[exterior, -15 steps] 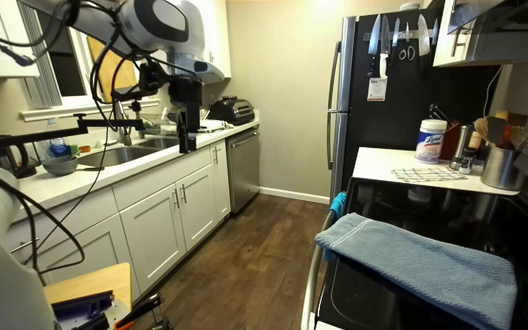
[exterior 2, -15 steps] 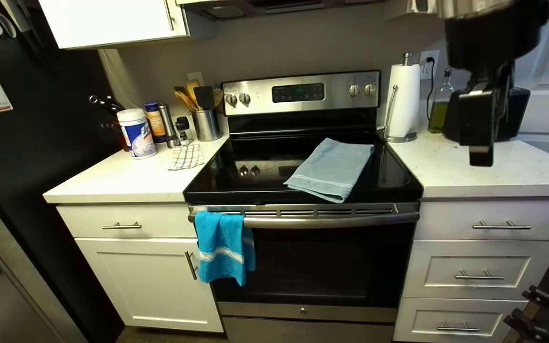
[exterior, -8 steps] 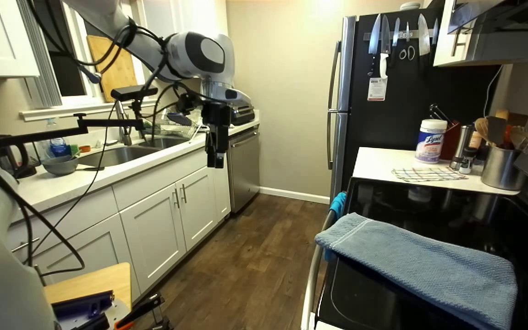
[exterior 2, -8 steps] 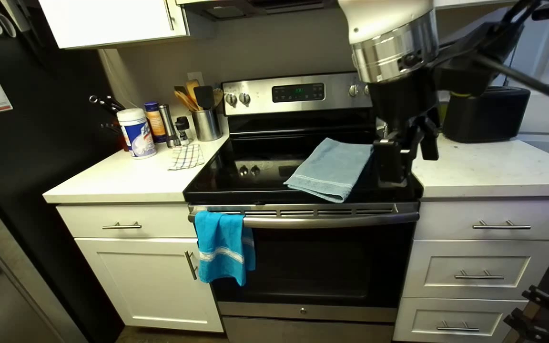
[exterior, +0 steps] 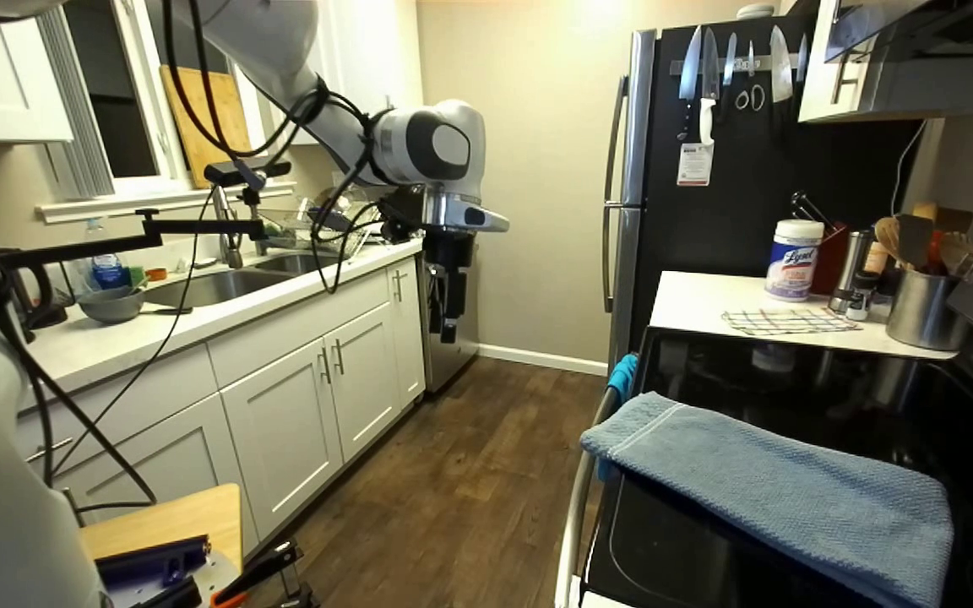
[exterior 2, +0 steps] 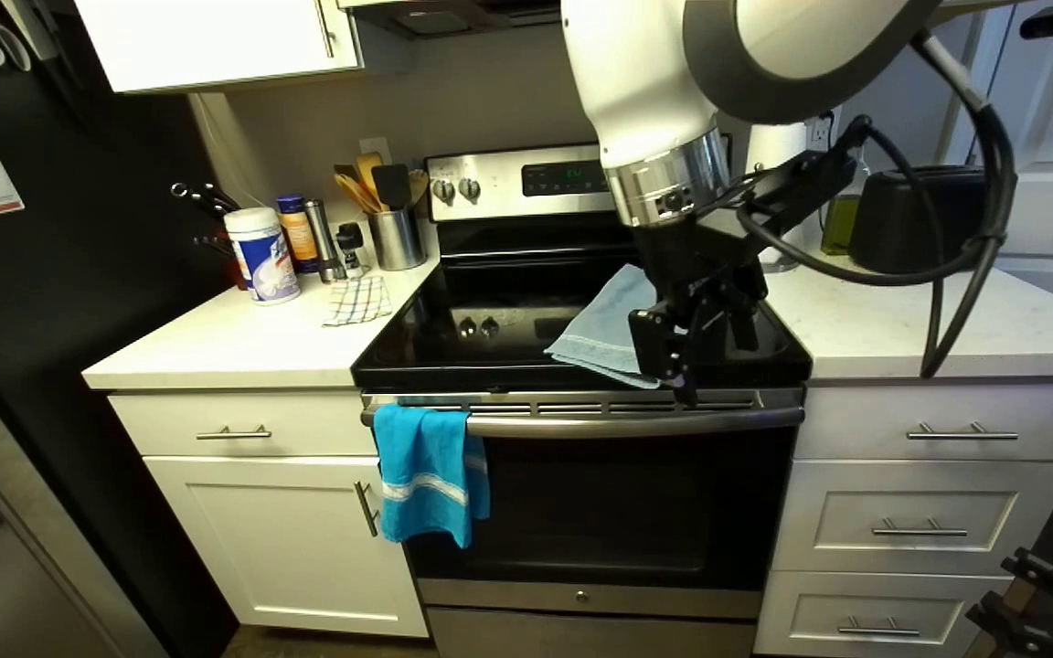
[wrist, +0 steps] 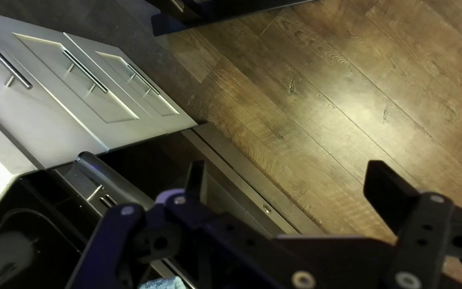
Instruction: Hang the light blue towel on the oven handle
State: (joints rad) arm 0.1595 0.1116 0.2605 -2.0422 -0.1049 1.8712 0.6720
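Observation:
The light blue towel (exterior: 774, 498) lies folded flat on the black stove top, one end reaching the front edge. In an exterior view the arm and gripper hide part of the towel (exterior 2: 601, 334). In the wrist view only a small piece of the towel (wrist: 163, 283) shows at the bottom edge. The oven handle (exterior 2: 581, 428) is a silvery bar across the oven front; it also shows in the wrist view (wrist: 112, 178). My gripper (wrist: 287, 180) is open and empty, its fingers wide apart. In an exterior view the gripper (exterior: 449, 317) points down over the floor, apart from the stove.
A bright blue towel (exterior 2: 430, 475) hangs at one end of the oven handle. A wipes canister (exterior 2: 263, 256) and a utensil holder (exterior 2: 397, 239) stand on the counter beside the stove. The sink counter (exterior: 284, 300) is opposite. A cable loops from the arm.
The arm has swung lower and across: rightward and down in an exterior view, leftward in front of the stove in an exterior view. The gripper is still wide open. The towel has not moved.

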